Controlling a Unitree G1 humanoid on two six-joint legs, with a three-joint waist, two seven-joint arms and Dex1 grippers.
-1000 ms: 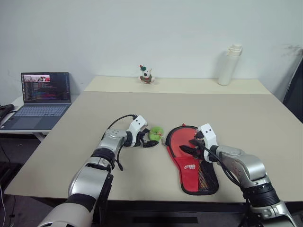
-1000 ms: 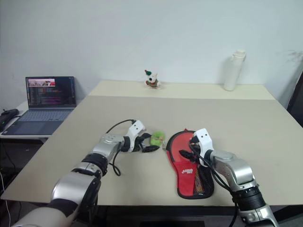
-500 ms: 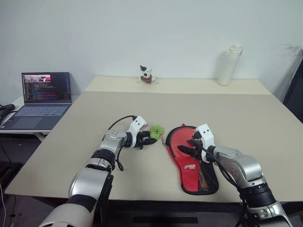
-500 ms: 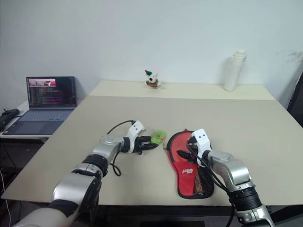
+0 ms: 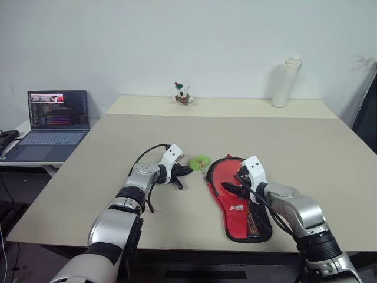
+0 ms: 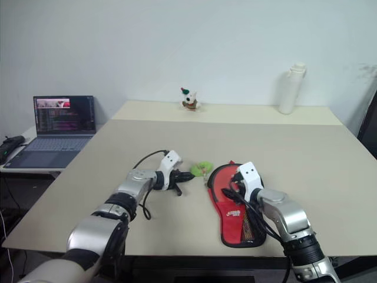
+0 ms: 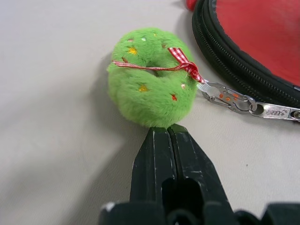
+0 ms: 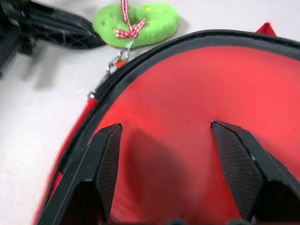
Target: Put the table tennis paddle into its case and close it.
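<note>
Directly beneath right pincer [image 8: 166, 154], the case [image 8: 187, 108]

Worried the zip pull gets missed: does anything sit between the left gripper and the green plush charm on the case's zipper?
Nothing visible. The left gripper, shut, has its tips right against the green plush charm beside the case.

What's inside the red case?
The case shows a flat red surface within its black zipper rim, probably the paddle's face; I cannot be sure. The right gripper hovers over it, covering some.
</note>
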